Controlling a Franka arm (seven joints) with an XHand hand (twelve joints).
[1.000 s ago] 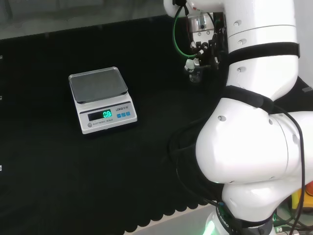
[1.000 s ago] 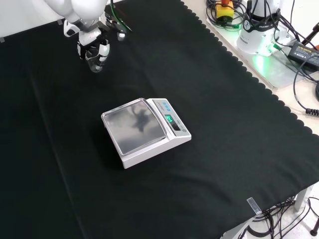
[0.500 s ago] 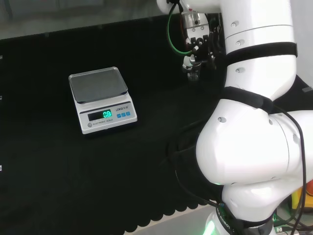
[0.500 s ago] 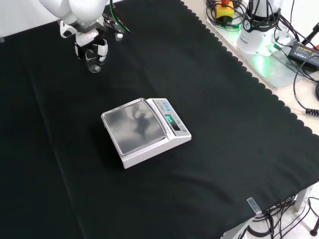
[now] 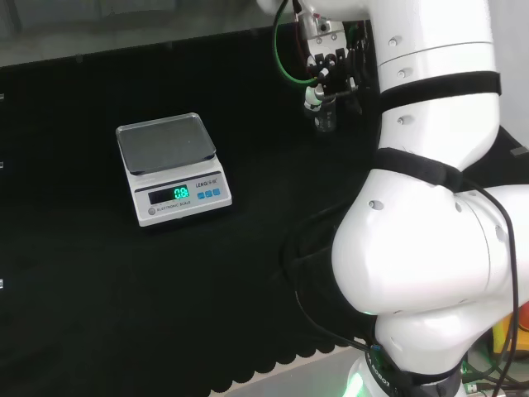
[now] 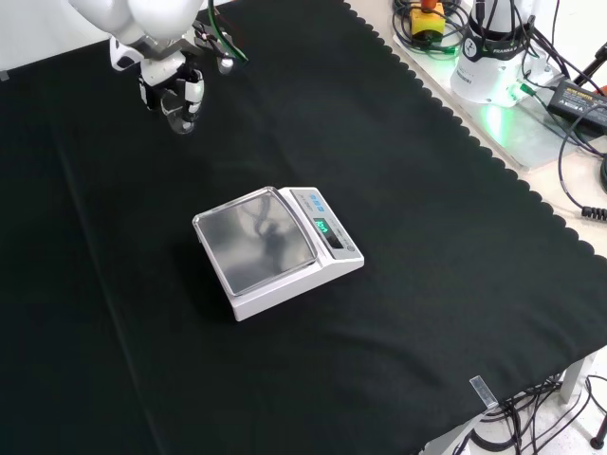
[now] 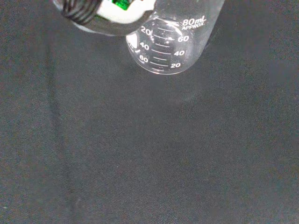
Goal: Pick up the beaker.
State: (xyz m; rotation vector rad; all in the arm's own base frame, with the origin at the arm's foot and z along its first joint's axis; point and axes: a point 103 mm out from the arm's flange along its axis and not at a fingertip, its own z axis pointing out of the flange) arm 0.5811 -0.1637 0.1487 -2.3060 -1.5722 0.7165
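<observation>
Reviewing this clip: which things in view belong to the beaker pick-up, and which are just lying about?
Part of the job:
- beaker, clear glass, held in the hand
- hand, fingers curled round the beaker

Just lying about:
- scale, mid-cloth, pan bare
- cables and power gear beyond the cloth's edge in the front view

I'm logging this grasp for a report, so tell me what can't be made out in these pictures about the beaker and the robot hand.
- Head view: the beaker is small and clear; the robot hand covers its upper part, so the rim is hidden.
- Front view: the beaker is tiny against the cloth; any clearance below it is unclear.
- Wrist view: the beaker's top is cut off by the edge, and the contact points are hidden.
</observation>
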